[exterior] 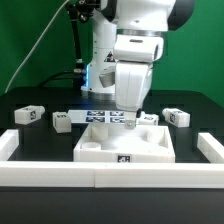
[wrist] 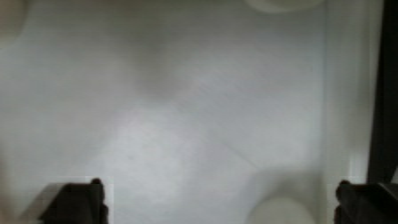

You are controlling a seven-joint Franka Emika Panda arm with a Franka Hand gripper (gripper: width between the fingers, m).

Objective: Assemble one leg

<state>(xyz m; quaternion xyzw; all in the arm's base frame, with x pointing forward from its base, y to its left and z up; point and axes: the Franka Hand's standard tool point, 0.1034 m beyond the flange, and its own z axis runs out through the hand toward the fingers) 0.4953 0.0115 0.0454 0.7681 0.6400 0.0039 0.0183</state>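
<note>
1. Green curtain [exterior: 30, 50] at the back; black table [exterior: 40, 140] below, with a white rail [exterior: 60, 176] along its front edge.
2. Panel [exterior: 125, 150]: large, flat and white, lying at the table's middle. The marker board [exterior: 100, 117] lies just behind it.
3. Tool [exterior: 130, 116]: hangs from the arm over the panel's rear edge, pointing down. In the wrist view the tool [wrist: 221, 205] is spread wide. The two dark fingertips [wrist: 75, 200] stand well apart, with only bare white panel surface between them, so it holds nothing.
4. Leg [exterior: 150, 118]: the nearest one, on the table just beside the tool toward the exterior view's right, behind the panel's rear corner.
5. Second leg [exterior: 177, 117]: further toward the exterior view's right, near the first.
6. Third leg [exterior: 62, 121] and fourth leg [exterior: 30, 115]: toward the exterior view's left, well apart from the tool.
7. Long axis: all four legs appear to lie on their sides, but the frames are too small to show their exact heading.
8. Judgement: no leg is grasped yet. The coming move likely calls for a descent over the panel's rear part.
</note>
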